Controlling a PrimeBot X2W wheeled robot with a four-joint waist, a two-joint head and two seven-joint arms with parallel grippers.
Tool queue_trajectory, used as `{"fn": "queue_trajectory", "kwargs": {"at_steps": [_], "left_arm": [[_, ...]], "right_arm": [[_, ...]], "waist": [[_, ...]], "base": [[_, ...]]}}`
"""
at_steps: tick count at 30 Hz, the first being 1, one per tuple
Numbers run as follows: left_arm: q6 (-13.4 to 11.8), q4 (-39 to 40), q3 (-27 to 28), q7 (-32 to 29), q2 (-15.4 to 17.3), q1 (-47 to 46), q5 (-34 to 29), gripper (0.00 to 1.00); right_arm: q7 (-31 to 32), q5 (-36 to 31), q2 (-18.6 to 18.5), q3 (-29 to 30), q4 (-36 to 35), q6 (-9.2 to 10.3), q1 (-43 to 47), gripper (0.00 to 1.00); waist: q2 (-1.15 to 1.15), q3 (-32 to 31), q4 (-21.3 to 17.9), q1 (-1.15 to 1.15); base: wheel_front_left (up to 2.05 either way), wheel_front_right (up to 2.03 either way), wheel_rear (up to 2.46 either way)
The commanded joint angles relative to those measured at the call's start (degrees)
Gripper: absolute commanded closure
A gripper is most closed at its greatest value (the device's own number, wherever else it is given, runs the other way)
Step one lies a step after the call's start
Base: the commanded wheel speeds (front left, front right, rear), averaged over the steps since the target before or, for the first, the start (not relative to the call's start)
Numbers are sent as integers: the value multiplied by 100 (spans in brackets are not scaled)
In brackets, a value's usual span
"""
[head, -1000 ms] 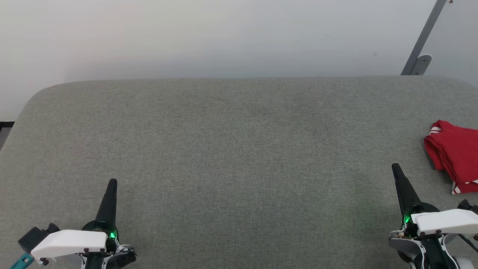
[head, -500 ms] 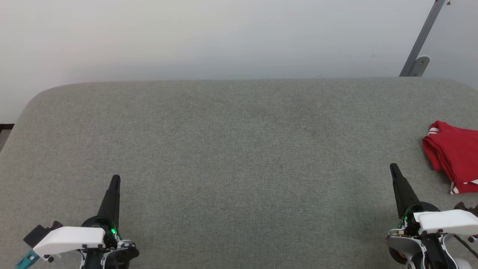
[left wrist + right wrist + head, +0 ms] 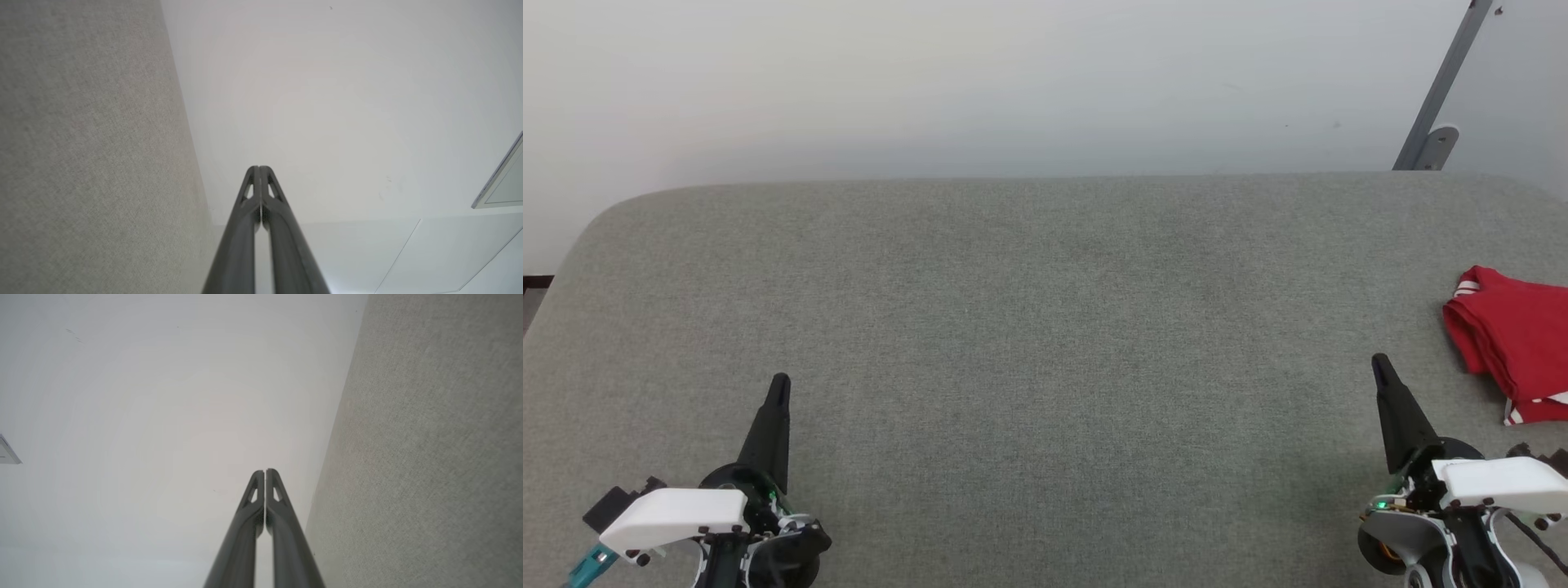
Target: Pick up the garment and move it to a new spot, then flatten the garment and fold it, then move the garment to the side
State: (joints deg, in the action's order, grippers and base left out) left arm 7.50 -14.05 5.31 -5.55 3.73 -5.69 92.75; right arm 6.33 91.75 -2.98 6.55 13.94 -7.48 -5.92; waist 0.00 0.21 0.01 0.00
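Both sets of jaws pressed together, empty: left gripper [image 3: 779, 382], right gripper [image 3: 1379, 360]. Garment [image 3: 1511, 339] folded far right; best opened wide, then pinched at a striped edge.

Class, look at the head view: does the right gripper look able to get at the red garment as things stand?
Probably yes. The garment lies folded on the grey surface, just ahead and to the right of the right gripper, with nothing between them. The gripper is shut, so it would have to open first.

Bright, even, soft light throughout; shadows are faint, and wrist views look slightly soft.
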Motion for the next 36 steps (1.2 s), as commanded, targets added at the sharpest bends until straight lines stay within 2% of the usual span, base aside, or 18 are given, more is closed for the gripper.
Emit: {"fn": "queue_trajectory", "kwargs": {"at_steps": [1, 36], "left_arm": [[-2, -7, 15, -28, -9, -89, 70, 100], [-2, -6, 61, -55, -42, -89, 10, 100]], "right_arm": [[32, 78, 25, 5, 28, -2, -51, 100], [29, 73, 21, 2, 20, -2, -41, 100]], "waist": [[0, -3, -1, 0], [0, -3, -1, 0]], "base": [[0, 0, 0], [0, 0, 0]]}}
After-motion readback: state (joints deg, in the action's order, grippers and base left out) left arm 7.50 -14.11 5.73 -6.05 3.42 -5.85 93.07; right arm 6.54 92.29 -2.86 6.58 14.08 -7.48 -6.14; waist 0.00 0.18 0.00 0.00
